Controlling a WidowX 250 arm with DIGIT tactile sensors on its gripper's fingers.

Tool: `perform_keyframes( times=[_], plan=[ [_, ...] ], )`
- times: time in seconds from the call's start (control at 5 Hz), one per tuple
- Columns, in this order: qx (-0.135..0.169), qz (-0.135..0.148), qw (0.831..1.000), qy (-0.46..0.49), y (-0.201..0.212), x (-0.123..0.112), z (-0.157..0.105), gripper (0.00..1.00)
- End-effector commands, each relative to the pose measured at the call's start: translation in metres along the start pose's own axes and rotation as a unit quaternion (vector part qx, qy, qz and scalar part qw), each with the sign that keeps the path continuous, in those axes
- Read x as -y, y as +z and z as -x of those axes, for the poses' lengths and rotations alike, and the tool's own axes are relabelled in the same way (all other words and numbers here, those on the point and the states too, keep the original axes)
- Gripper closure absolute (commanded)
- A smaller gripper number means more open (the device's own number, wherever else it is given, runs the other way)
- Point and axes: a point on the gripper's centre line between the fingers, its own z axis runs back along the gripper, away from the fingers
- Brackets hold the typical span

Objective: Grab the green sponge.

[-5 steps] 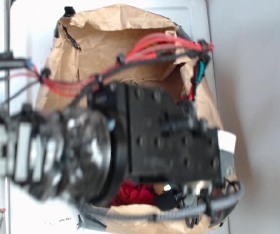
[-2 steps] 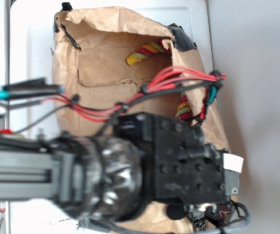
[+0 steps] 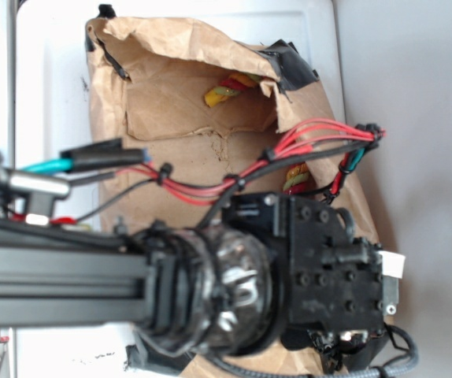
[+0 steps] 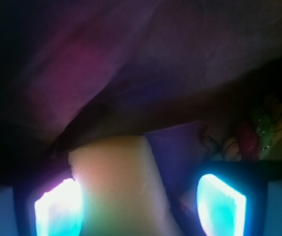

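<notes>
No brand, label or readable writing shows in either view; a small white tag [image 3: 392,264] on the arm's right edge looks blank.

Nearest the wrist camera, the gripper [image 4: 140,204] fills the bottom edge of the frame, its two glowing fingertips [image 4: 221,204] standing apart. The green sponge [image 4: 119,184], a pale, smooth-faced foam block, sits in the gap between them, lying against the left pad and clear of the right one. Whether the left pad presses it or only touches cannot be told. The sponge occupies the lower centre-left of the frame.

Beyond it, at the right middle of the wrist view, part of a twisted rope [image 4: 261,129] shows in red and pale green. Behind everything rises the dim, creased inner wall of a paper bag [image 4: 146,54].

In the exterior view the black arm [image 3: 320,268] covers the lower half of the frame, hiding the sponge. The brown bag [image 3: 171,102] lies open above it, with the rope [image 3: 227,90] showing at upper centre.
</notes>
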Motion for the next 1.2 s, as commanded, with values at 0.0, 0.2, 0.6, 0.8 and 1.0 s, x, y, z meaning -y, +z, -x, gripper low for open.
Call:
perform_keyframes(
  times=[0.0, 0.2, 0.6, 0.8, 1.0],
  plan=[
    [-0.007, 0.002, 1.000, -0.006, -0.006, 0.016, -0.002, 0.00],
    [-0.009, -0.013, 1.000, 0.005, -0.010, 0.011, -0.002, 1.00],
    [0.003, -0.010, 1.000, 0.012, 0.007, 0.005, -0.005, 1.00],
    [0.031, 0.010, 0.999, 0.041, 0.039, -0.007, -0.009, 1.00],
    [0.054, 0.024, 0.994, 0.090, 0.069, -0.025, -0.012, 1.00]
  ],
)
